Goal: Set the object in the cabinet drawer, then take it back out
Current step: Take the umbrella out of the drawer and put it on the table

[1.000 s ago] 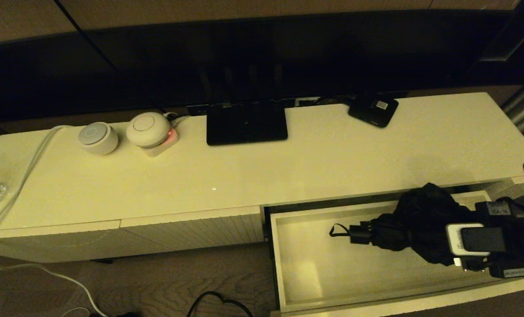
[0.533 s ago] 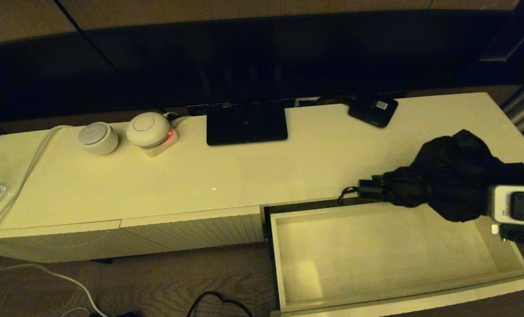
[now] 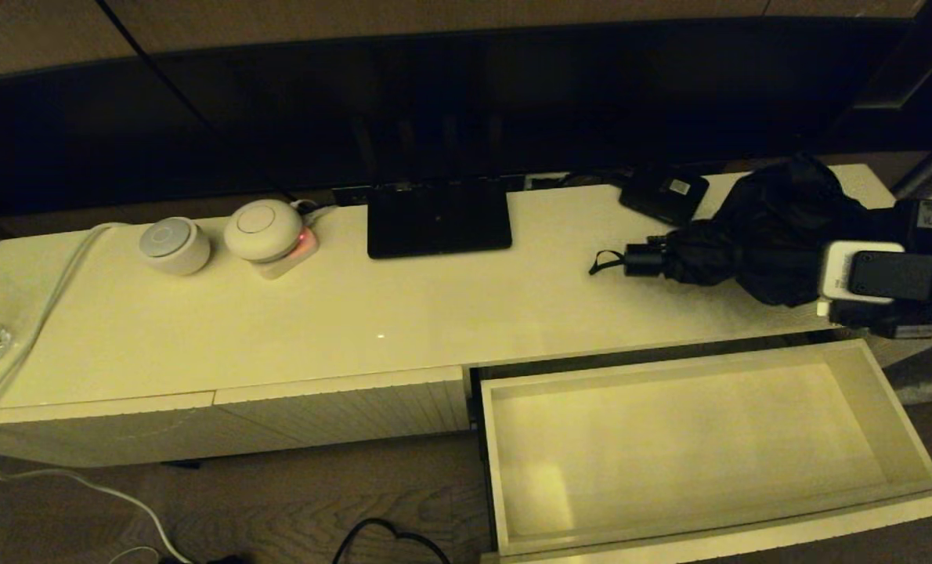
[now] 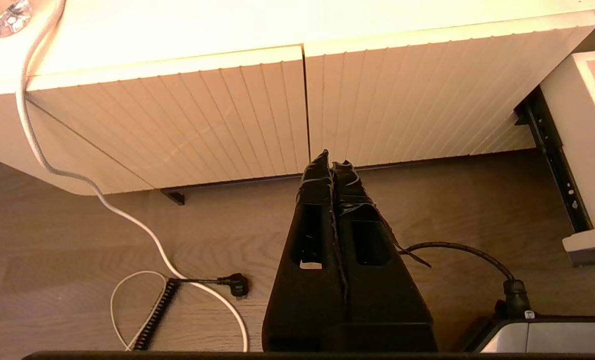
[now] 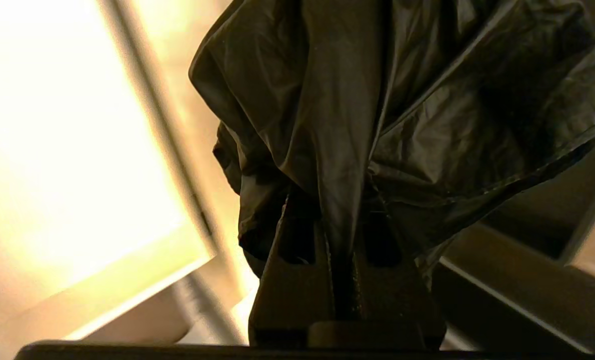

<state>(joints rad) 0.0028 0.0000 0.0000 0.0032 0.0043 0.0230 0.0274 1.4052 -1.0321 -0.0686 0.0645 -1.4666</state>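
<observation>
**Umbrella held over cabinet top, drawer open**

The black compact umbrella (image 3: pixel 756 243) is held by the right gripper (image 5: pixel 345 235), whose fingers are pinched tight on a fold of the loose fabric, as seen in the right wrist view. From the gripper, the bunched canopy spreads ahead, and the short handle (image 3: pixel 642 260) with its thin wrist loop (image 3: pixel 603 262) is directed away toward the robot's left. The umbrella is suspended above the cabinet top (image 3: pixel 403 313); contact with that surface cannot be determined. The cabinet drawer (image 3: pixel 505 486) is pulled out, below and nearer the robot than the gripper, and only its bare floor is seen. A small flat black box with a white label (image 3: pixel 664 194) is noted just beyond the umbrella handle, at the back of the cabinet top.

The left gripper (image 4: pixel 331 165) is parked low, its fingers pressed together on nothing. Ribbed cream panels (image 4: pixel 257 110) are seen ahead of it, with a white cable (image 4: pixel 102 200) trailing across the wooden floor (image 4: pixel 77 280).
</observation>
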